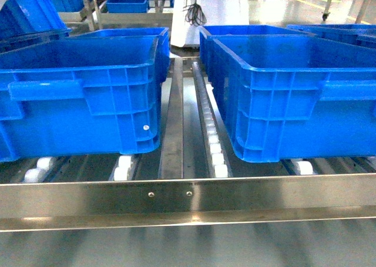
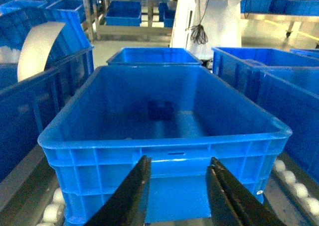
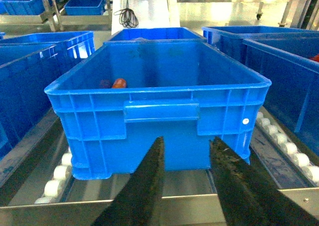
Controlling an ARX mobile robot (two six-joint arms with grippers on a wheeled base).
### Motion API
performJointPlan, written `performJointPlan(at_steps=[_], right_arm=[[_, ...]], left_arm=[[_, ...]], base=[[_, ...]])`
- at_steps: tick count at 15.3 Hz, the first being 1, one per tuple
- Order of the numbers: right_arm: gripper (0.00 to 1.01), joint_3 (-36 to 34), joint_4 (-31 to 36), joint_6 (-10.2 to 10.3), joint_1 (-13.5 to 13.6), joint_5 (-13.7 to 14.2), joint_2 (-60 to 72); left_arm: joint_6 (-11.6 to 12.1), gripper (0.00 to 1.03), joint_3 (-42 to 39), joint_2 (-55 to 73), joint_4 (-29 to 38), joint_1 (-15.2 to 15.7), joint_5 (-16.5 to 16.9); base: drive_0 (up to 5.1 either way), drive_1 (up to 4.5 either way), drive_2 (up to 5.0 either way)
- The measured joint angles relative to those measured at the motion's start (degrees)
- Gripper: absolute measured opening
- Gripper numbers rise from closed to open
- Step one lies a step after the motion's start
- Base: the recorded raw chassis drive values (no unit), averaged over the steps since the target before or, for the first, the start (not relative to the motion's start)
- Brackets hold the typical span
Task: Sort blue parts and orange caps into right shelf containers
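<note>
Both hands empty, jaws spread: left hand (image 2: 177,193) faces the left crate (image 2: 164,136), with a dark blue part (image 2: 160,109) on its floor; right hand (image 3: 187,183) faces the right crate (image 3: 159,104), with an orange cap (image 3: 118,83) at its back left. Parts look rigid, light, smooth; I'd pinch across the cap's sides or the block's flat faces.

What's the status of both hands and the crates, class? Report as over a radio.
Left hand open, empty, facing a crate. Right hand open, empty, facing crate holding an orange cap. Nothing blocking.
</note>
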Motion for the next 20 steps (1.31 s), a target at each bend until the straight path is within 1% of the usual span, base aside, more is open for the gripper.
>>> performJointPlan(at_steps=[1, 2, 3, 5, 6, 8, 9, 12, 13, 14, 17, 20], right_arm=[[0.20, -1.7, -1.2, 0.1, -1.3, -1.6, -3.2], [0.07, -3.1, -2.6, 0.1, -4.3, -4.1, -5.8], [0.02, -4.3, -4.2, 0.3, -5.0, -4.0, -8.4], [0.02, -6.0, -7.2, 0.5, -4.9, -4.5, -13.3], [0.02, -8.1, -3.7, 0.5, -4.9, -4.5, -13.8], [0.02, -9.9, -9.9, 0.5, -4.9, -4.5, -18.8], [0.02, -9.9, -16.3, 0.5, -4.9, -4.5, -26.7], [0.02, -9.9, -18.7, 0.5, -4.9, -4.5, -29.2], [0.02, -9.9, -21.2, 0.5, -4.9, -4.5, -32.3], [0.02, -9.9, -22.6, 0.5, -4.9, -4.5, -33.9], [0.02, -9.9, -24.8, 0.5, -4.9, -4.5, -35.8], [0.02, -9.9, -29.2, 0.5, -4.9, -4.5, -40.7]], left_arm=[[0.0, 0.21, -2.8, -3.5, 1.1, 0.0, 0.0], [0.0, 0.08, -5.4, -5.7, 1.2, 0.0, 0.0], [-0.1, 0.02, -8.2, -7.5, 0.8, 0.0, -0.1], [-0.2, 0.02, -11.8, -11.9, 0.1, 0.0, 0.1], [-0.2, 0.02, -13.4, -14.7, -0.7, 0.0, 0.0], [-0.2, 0.02, -16.4, -19.6, -3.4, 0.0, 0.0], [-0.2, 0.02, -18.8, -26.1, -6.9, 0.0, 0.0], [-0.2, 0.02, -19.6, -28.5, -8.7, 0.0, 0.0], [-0.2, 0.02, -20.9, -30.5, -8.7, 0.0, 0.0], [-0.2, 0.02, -22.1, -30.6, -7.0, 0.0, 0.0], [-0.2, 0.02, -22.4, -32.4, -10.3, 0.0, 0.0], [-0.2, 0.02, -22.4, -39.4, -15.5, 0.0, 0.0]], base=[[0.0, 0.00, 0.0], [0.0, 0.00, 0.0], [0.0, 0.00, 0.0], [0.0, 0.00, 0.0], [0.0, 0.00, 0.0], [0.0, 0.00, 0.0], [0.0, 0.00, 0.0], [0.0, 0.00, 0.0], [0.0, 0.00, 0.0], [0.0, 0.00, 0.0], [0.0, 0.00, 0.0], [0.0, 0.00, 0.0]])
